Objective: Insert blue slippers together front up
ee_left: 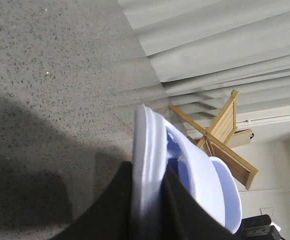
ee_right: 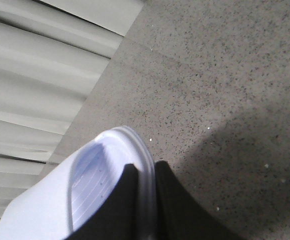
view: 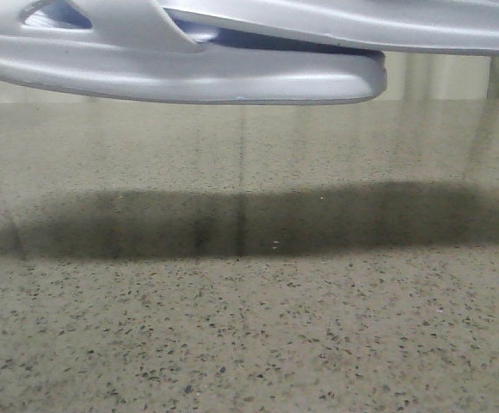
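Note:
The blue slippers hang in the air, filling the top of the front view. One slipper lies sole down with a triangular side cutout. The other slipper overlaps it from the upper right. No gripper shows in that view. My left gripper is shut on the thick sole edge of one slipper, and the second slipper sits tucked against it beyond the fingers. My right gripper is shut on the sole rim of a slipper whose ribbed footbed shows.
The speckled stone table lies below, with the slippers' wide shadow across its middle. A wooden folding rack stands beyond the table's far edge. Pale curtains hang behind.

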Controlling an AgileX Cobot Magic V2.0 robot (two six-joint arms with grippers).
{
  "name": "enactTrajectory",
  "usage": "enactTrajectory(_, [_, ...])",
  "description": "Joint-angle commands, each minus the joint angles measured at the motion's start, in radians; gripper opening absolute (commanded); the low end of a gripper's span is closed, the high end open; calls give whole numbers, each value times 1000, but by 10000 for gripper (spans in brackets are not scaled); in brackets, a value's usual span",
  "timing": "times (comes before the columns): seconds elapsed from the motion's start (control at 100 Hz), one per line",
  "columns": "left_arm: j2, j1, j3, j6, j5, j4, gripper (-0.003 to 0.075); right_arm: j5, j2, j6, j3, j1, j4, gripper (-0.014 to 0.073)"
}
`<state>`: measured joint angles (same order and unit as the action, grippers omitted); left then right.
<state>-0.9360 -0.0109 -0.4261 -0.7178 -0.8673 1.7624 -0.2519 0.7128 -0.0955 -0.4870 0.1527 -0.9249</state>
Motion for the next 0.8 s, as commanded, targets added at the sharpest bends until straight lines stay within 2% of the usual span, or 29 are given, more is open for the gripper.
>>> enactTrajectory(0.0, [8,-3,-26,11,-53,82,16,85,4,13,-26,26,-21,-107])
enactTrajectory(0.38, [8,-3,-26,33,-65,86,16,169,114,15,-30,131,-13,-107])
enactTrajectory(0.62, [8,-3,-26,37,-67,86,15,238,147,15,-63,225,35,-107])
enactTrajectory(0.79, [8,-3,-26,37,-82,86,15,262,162,15,-65,238,73,-107])
